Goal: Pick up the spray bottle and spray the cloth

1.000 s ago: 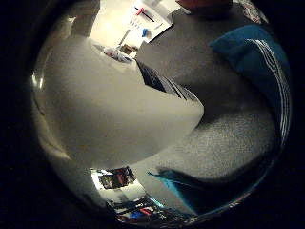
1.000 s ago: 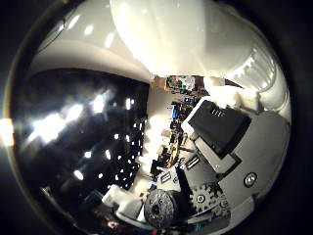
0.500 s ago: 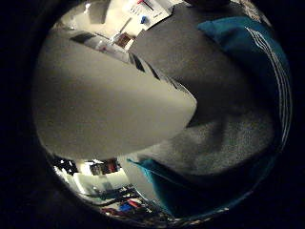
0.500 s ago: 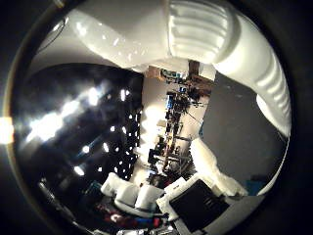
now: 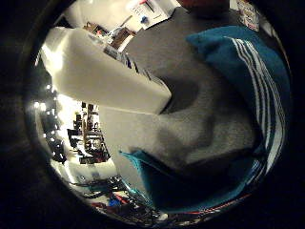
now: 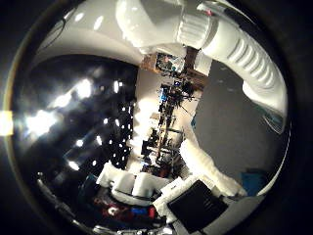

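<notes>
White fingers [image 6: 215, 171] curl around the spray bottle [image 5: 100, 76], held close against the palm. The teal cloth [image 5: 248, 67] lies at three o'clock on grey table [image 5: 190, 114]. Likely next: aim the nozzle, squeeze.

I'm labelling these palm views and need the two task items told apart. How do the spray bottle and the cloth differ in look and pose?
The spray bottle is white, smooth and rigid; the cloth is teal with white stripes and soft. The spray bottle fills much of the view, close to the palm; the cloth lies farther off, rumpled on the grey surface. The spray bottle carries a printed label; the cloth shows only stripes. Both appear in the little finger side view.
</notes>
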Controlling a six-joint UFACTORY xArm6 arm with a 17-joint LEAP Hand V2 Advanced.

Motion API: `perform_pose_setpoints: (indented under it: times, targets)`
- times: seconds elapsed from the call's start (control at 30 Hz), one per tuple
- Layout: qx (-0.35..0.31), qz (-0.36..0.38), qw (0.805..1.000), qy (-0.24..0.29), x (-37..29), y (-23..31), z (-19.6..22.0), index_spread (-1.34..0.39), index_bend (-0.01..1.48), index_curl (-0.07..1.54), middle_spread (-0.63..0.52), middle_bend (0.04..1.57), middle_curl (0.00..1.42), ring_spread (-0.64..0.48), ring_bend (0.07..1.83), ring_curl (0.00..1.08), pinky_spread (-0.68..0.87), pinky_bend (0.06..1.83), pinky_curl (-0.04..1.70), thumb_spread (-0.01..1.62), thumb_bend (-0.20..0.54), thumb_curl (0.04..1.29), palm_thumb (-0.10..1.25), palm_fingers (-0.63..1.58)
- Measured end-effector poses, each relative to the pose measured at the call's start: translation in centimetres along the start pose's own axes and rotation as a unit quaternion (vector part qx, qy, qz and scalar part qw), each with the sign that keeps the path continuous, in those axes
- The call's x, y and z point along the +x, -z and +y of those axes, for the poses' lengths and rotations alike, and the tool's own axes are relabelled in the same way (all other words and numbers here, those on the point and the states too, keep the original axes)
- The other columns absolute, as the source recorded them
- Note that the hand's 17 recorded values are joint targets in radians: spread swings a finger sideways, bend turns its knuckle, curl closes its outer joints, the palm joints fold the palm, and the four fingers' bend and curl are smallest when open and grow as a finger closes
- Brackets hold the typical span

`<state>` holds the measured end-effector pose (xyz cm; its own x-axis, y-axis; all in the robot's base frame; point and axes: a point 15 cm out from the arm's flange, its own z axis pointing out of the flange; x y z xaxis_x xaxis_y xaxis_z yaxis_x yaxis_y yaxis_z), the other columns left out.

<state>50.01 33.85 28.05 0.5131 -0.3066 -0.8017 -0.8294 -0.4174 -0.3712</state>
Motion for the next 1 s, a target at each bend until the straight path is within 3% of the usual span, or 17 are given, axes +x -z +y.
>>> perform_pose_setpoints:
  times: [0.57,1.0]
  targets:
    - [0.034,0.028,0.999,0.028,-4.2,13.8,1.3,-0.43,0.19,0.32,0.03,0.17,0.26,0.11,0.26,0.26,0.35,0.39,0.35,1.04,-0.023,0.4,0.75,0.03]
    - [0.042,0.071,0.997,0.001,-3.8,23.3,7.2,-0.43,0.21,0.36,0.02,0.16,0.24,0.11,0.2,0.26,0.35,0.36,0.32,1.05,-0.023,0.38,0.74,0.07]
